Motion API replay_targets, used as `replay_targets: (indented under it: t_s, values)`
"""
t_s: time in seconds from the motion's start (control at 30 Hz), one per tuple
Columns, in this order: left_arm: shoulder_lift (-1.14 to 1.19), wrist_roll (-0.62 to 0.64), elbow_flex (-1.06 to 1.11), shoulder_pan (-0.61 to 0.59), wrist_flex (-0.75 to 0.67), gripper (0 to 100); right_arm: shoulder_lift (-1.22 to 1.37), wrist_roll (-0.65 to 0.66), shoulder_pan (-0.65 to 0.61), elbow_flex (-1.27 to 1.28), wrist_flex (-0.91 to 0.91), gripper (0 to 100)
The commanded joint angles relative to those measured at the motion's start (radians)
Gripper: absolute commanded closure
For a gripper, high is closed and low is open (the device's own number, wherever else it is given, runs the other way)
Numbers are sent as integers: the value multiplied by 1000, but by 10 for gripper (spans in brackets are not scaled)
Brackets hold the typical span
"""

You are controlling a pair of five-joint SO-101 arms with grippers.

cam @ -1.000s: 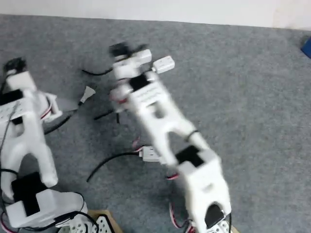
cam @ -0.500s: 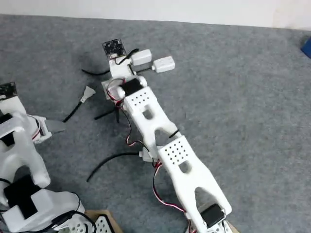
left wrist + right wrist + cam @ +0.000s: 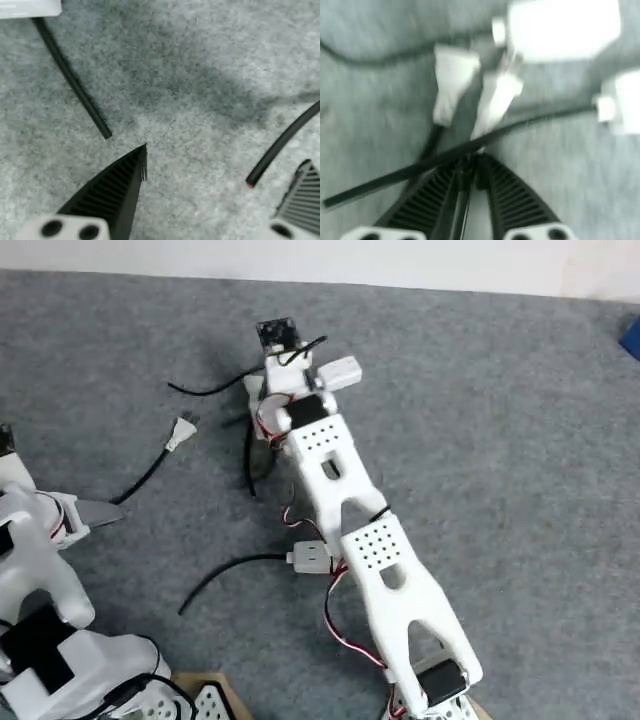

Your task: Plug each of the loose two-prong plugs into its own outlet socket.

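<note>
Seen from above, two white robot arms stood over a grey carpeted table [image 3: 520, 490]. The right arm [image 3: 370, 540] stretched from the lower right of the frame to the upper centre. There the right gripper [image 3: 471, 162] had its ribbed fingers [image 3: 515, 200] drawn together on the tapered cord end of a white held plug [image 3: 496, 97]. The pinch looked firm, though the contact itself was blurred. Holding the plug by its tail appeared to leave the prong end free and aimed at the large outlet socket [image 3: 560, 30] just ahead, which it nearly touched. A second plug [image 3: 451, 82] lay just beside the held one, and a smaller socket [image 3: 620, 102] sat near it. A black cord [image 3: 395, 175] crossed just in front of the fingertips. In the upper left of the overhead frame a loose plug [image 3: 181, 430] rested on the carpet, well apart from both sockets, its cord trailing toward the left arm [image 3: 40, 560] at the lower left. The left gripper [image 3: 225, 156] hovered low over the carpet with its fingers [image 3: 120, 195] spread wide, holding nothing, and two cord ends [image 3: 106, 134] lay near them. It seemed placed ready for the loose plug. A white connector [image 3: 310, 558] with its own cord lay in the centre, beside the right arm.
</note>
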Motion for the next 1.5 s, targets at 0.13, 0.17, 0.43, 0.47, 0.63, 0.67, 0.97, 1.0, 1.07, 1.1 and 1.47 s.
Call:
replay_targets:
  t_s: [0.13,0.17,0.43,0.47,0.63,0.67,0.97,1.0,1.07,1.1,1.47]
  values:
    - [-45,-8,-4,74,-18,571,-395,150,134,-2,397,993]
    - [-45,-8,-2,85,-18,571,-463,186,157,85,397,993]
    - [-45,-8,1,163,-23,571,-967,773,213,1035,380,991]
    - [-45,-8,4,171,-35,571,-1013,835,213,1161,363,991]
    - [-44,-9,8,173,-60,571,-1198,993,283,1718,45,991]
    - [-44,-11,8,173,-60,571,-1222,993,311,1807,-48,991]
    - [-45,-68,25,170,-60,571,-1257,1002,417,2049,-352,990]
    - [-45,-68,27,170,-60,571,-1257,999,421,2049,-355,989]
    - [-45,-68,42,170,-75,571,-1259,990,415,2054,-355,985]
    - [-45,-68,51,173,-92,571,-1264,971,401,2057,-355,971]
    - [-45,-68,94,193,-175,571,-1257,772,225,2055,-424,717]
